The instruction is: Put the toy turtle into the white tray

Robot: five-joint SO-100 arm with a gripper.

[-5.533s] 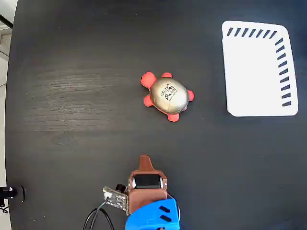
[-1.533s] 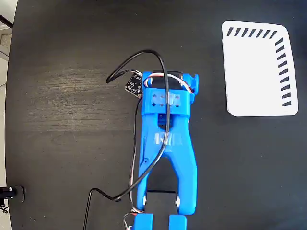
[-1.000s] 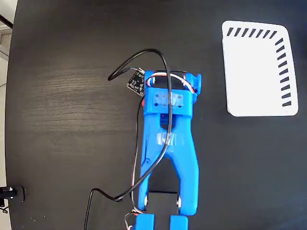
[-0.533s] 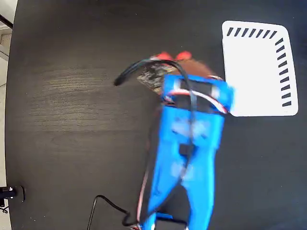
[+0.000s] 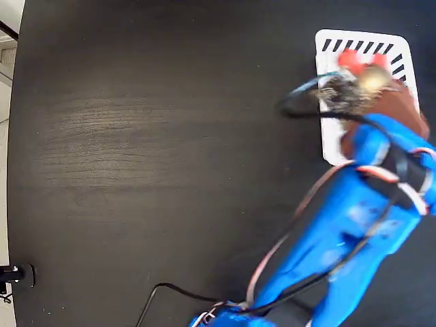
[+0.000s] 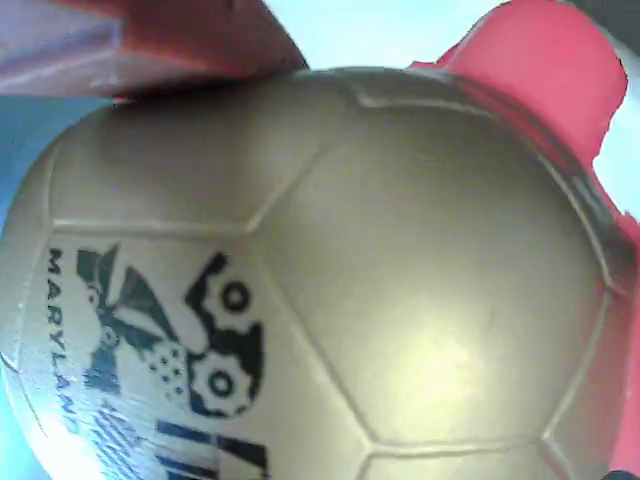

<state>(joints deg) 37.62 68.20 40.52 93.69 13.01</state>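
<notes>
Swung from the middle of the desk (image 5: 136, 136) to the upper right of the fixed view since half a second ago, blue arm (image 5: 354, 225) and all; gone from its starting spot at the desk's centre, the toy turtle (image 5: 371, 76), carried along.

Fixed view: reaches diagonally from the bottom edge up to the right, blurred by motion. Ends in a brown gripper (image 5: 381, 92) over the middle and right part of the white tray (image 5: 361, 146). Shows two red-orange feet of the turtle near the tray's top row of dark slanted slots, with a patch of golden shell just below them. Hides the rest of the turtle under the gripper and a small circuit board (image 5: 336, 90). Cannot tell from here whether the turtle touches the tray or hangs above it. Trails a black cable (image 5: 300, 109) looping left off the board, and further wires down along the arm to the bottom edge. Covers the tray's lower right part with the arm.

Wrist view: filled almost wholly by the turtle's golden shell (image 6: 330, 290), with hexagonal seams and a black printed mark reading "MARYLAND" at lower left. Red-orange limb at upper right; a red-brown gripper finger (image 6: 150, 45) pressed along the shell's top left. Closed on the turtle, by this contact and the carry. White tray surface glimpsed at the top.
</notes>
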